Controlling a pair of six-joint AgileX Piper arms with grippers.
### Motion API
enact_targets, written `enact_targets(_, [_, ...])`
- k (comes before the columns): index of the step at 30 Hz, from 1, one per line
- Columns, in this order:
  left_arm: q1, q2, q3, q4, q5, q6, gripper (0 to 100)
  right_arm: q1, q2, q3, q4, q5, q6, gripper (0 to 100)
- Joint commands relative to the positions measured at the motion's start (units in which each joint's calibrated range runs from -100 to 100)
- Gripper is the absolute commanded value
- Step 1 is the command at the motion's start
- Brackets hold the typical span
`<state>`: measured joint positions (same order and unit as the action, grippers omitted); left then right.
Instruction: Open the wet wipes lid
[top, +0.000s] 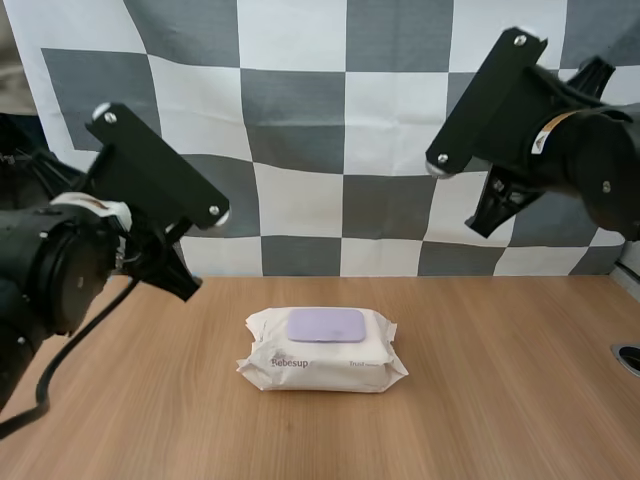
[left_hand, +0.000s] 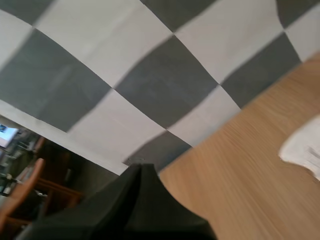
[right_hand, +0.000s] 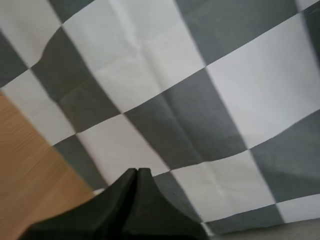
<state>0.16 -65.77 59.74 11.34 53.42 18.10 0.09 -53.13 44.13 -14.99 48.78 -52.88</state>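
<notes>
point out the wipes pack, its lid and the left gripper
wet wipes pack (top: 320, 366), high view, white front face
lid (top: 326, 324), high view, middle of the purple flap
left gripper (left_hand: 141, 169), left wrist view, where its shut tips meet

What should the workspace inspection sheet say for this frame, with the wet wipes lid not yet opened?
surface: wooden table, plain light wood.
job's things: wet wipes pack lies flat mid-table; lilac lid on its top, shut flat.
clutter: round dark fitting at the table's right edge.
grippers: left pincer shut on nothing; right pincer shut on nothing; both raised, apart from the pack.
cables: nothing seen on the table.
surroundings: grey-and-white checkered backdrop behind the table, room items beyond it.
</notes>
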Motion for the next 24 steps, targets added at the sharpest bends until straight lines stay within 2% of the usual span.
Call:
enact_targets(1, [0.01, 0.03, 2.50, -11.34, 20.53, 2.00, 0, 0.01, 0.42, 1.88, 3.19, 23.01, -1.61, 0])
enact_targets(5, [0.01, 2.61, 5.10, -15.64, 11.31, 4.14, 0, 0.01, 1.25, 6.06, 3.37, 20.96, -2.26, 0])
enact_targets(11, [0.01, 10.68, 5.24, -21.72, 6.03, 11.23, 0, 0.01, 1.40, 9.61, 0.45, 17.53, -1.88, 0])
enact_targets(18, [0.10, 18.81, 1.09, -31.75, 6.43, 15.40, 0, 0.01, 1.25, 9.67, -1.11, 13.67, 0.62, 0])
enact_targets(20, [0.78, 20.81, 0.56, -34.56, 7.74, 16.80, 0, 0.01, 1.25, 9.78, -1.96, 10.47, 0.62, 0])
enact_targets(22, [2.08, 22.29, 0.56, -38.09, 9.56, 18.93, 0, 0.01, 1.25, 9.78, -2.64, 8.32, 0.62, 0])
enact_targets(24, [4.26, 23.35, 0.56, -43.06, 12.62, 23.05, 0, 0.01, 1.69, 9.78, -2.91, 5.89, 0.52, 0])
